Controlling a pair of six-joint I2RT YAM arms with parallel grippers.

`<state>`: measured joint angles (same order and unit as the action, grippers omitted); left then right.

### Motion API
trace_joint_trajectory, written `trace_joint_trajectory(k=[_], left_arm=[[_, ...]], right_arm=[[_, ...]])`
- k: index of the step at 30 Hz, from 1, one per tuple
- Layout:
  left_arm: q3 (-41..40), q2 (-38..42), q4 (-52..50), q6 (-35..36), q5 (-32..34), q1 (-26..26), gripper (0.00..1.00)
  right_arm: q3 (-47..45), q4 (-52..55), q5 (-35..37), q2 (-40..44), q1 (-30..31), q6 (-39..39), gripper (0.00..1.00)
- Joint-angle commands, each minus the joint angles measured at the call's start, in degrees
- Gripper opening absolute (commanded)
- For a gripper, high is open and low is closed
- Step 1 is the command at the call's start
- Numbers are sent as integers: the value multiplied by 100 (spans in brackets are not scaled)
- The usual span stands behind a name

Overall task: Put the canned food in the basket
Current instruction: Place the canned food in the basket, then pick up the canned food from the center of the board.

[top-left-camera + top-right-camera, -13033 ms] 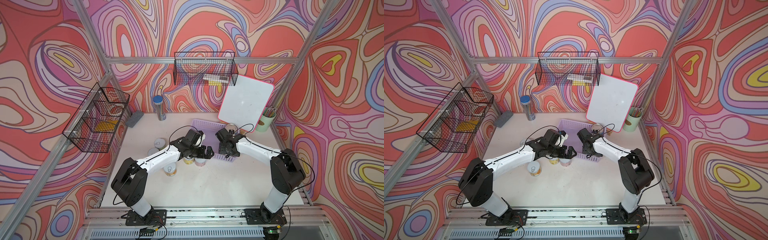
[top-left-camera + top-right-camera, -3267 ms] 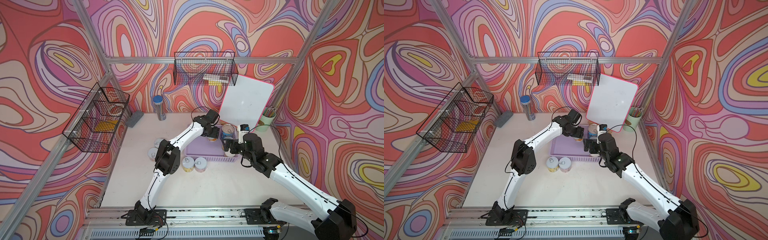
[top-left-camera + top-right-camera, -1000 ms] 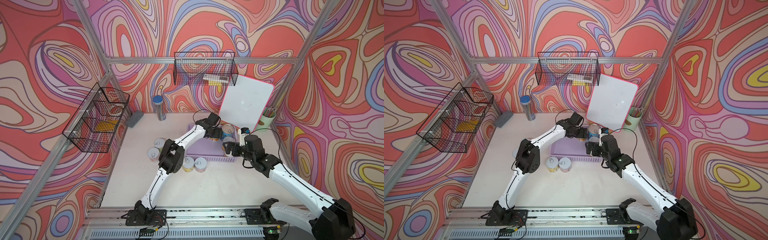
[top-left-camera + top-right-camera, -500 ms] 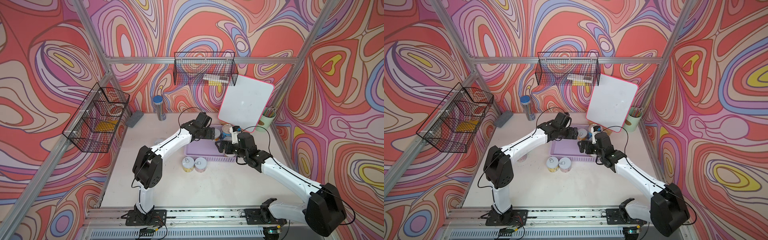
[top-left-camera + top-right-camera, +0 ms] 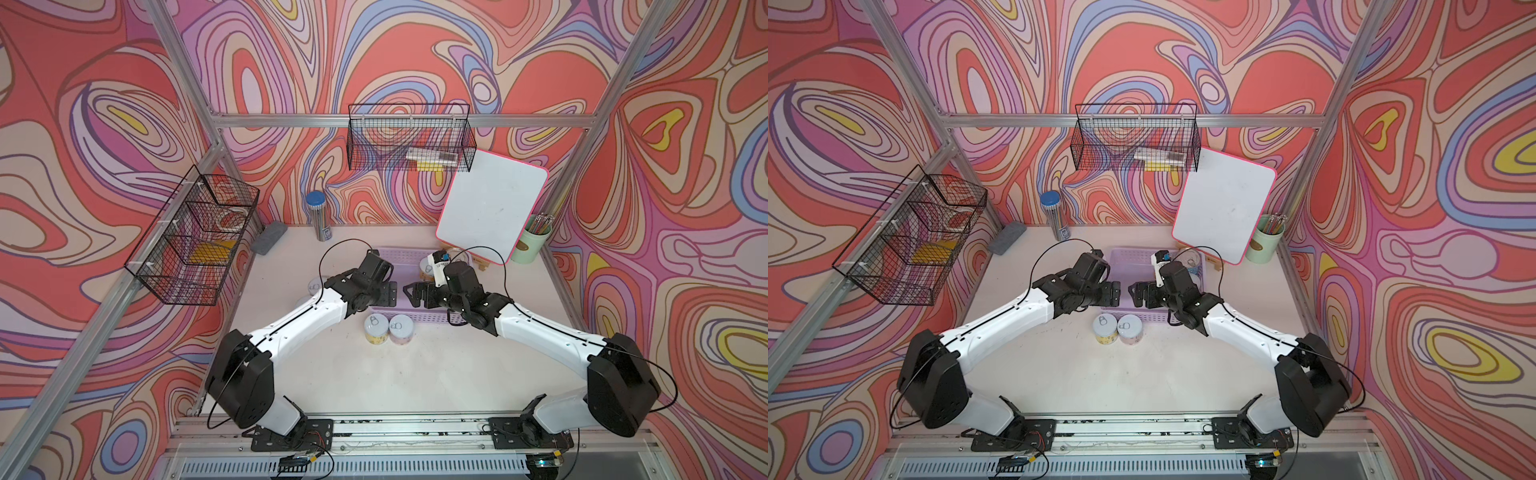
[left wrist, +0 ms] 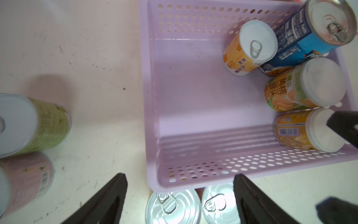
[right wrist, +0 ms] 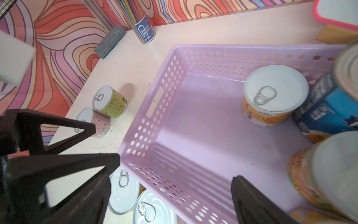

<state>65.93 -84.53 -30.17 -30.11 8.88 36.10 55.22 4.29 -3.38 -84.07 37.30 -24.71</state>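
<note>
Hovering between picks, open and empty above the perforated lavender plastic basket (image 5: 399,252), left gripper (image 6: 179,176) and right gripper (image 7: 176,166) next need a descent onto silver-lidded short tins (image 5: 376,328) beside it

White links (image 5: 305,326); bulky black joints (image 5: 243,384)

Bright, even light is thrown from above across both top views, and only faint, soft shadows are left on the table (image 5: 415,374). The aluminium frame posts (image 5: 613,83) are splayed outward at the edges by wide-angle distortion. Over in the left wrist view, the green-labelled can (image 6: 48,126) is smeared at the frame edge, and the peach can (image 6: 280,95) is shown with a washed-out white lid. In the right wrist view, the nearest can (image 7: 319,174) is rendered badly out of focus.
</note>
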Motion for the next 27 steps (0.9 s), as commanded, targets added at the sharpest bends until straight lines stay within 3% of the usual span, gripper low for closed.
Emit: trace_joint_trajectory(k=[1,11,18,27], left_arm=[[-357,403,-276,-117,315,-58,91],[-998,807,-433,-356,-86,-50,91],[-1143,690,-361,-928,-23,48,96],[-982,331,-316,-1427,96,329,99]], right_arm=[[204,-122,166,-216,198,1,98],[-71,148,1013,-101,946,-393,98],[-360,659,1375,203,986,-829,98],[-103,874,-23,179,582,-343,98]])
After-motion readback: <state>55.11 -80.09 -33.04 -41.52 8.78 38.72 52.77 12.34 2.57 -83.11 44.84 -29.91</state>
